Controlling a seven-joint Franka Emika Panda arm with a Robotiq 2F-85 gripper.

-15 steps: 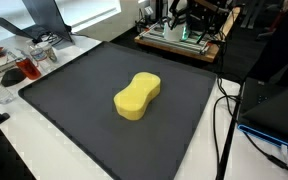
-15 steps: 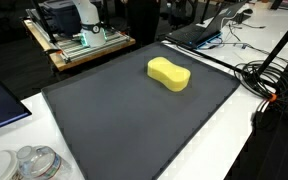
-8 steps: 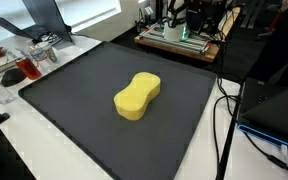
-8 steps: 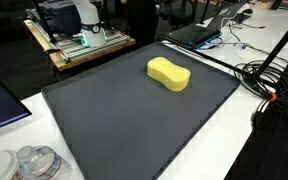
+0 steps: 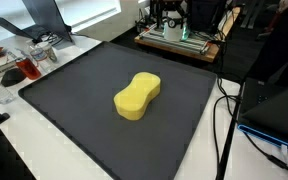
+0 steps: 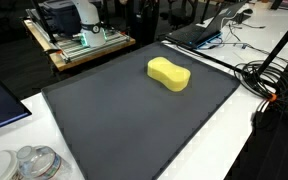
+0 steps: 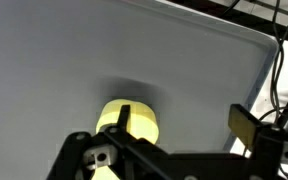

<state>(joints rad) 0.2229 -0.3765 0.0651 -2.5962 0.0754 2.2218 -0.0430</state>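
Yellow sponge (image 5: 137,96) lies flat on the dark mat (image 5: 64,95), well inside its edges in both exterior views, with nothing touching it. In the wrist view the gripper (image 7: 184,135) hangs above the sponge's near end, its jaws spread wide and empty, so no grasp has been made and the sponge is not yet lifted. No brand, label or writing can be read on the sponge or the mat.
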